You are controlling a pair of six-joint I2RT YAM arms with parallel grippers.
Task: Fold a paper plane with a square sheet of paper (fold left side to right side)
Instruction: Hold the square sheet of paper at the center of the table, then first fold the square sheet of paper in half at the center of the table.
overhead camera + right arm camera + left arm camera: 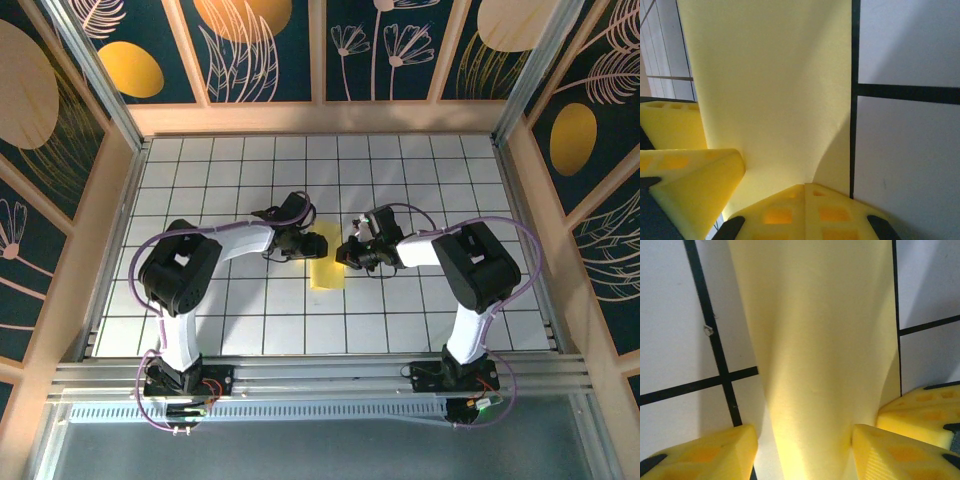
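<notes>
Pinching paper (765, 90) edge, right pincer (805, 187)

From above, lost part of each side edge of the yellow paper (328, 274) under the left tool (312, 243) and the right tool (350, 252); too small there for creases, layers or jaw gap. At the left wrist, saw the paper cropped by the top and bottom edges and the finger pads (705, 455) clipped at the lower corners. At the right wrist, found the paper cropped at the top, its lower part behind finger pads (695, 185) half out of frame. Paper pinched by the right tool, not by the left.
</notes>
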